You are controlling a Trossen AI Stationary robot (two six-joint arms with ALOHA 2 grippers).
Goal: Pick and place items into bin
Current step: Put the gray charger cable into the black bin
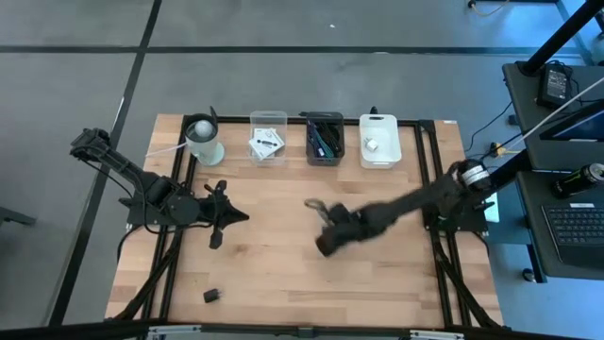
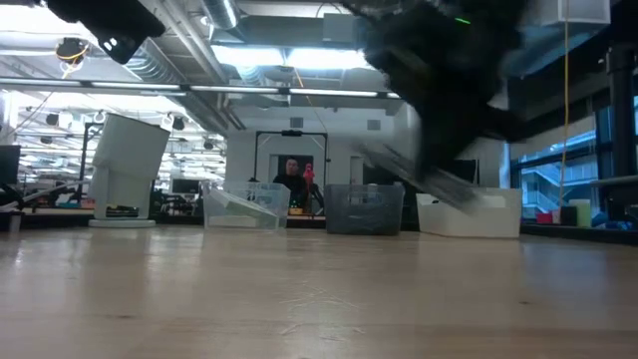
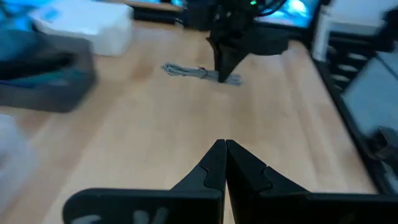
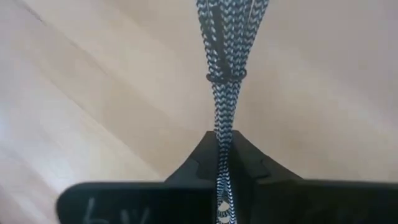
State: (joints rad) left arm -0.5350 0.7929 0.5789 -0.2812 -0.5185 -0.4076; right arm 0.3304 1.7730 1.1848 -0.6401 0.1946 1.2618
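The right gripper (image 1: 326, 219) is out over the middle of the table (image 1: 283, 274), its jaws clenched on a grey braided cable (image 4: 225, 81); the right wrist view shows the bundled cable pinched between the two fingers (image 4: 199, 165) and running away over the wood, banded partway along. In the left wrist view the cable (image 3: 196, 71) hangs above the tabletop in the right gripper (image 3: 227, 62). The left gripper (image 1: 222, 215) is held high over the table's left side, its jaws pressed together on nothing, as the left wrist view shows (image 3: 225, 162). Along the far edge stand a clear bin (image 1: 268, 138) with a white card in it, a dark bin (image 1: 325, 138) holding dark items, and a white bin (image 1: 379, 140); a whitish cup (image 1: 202, 140) stands left of them. A small black block (image 1: 211, 296) lies near the table's near left edge, well apart from both grippers
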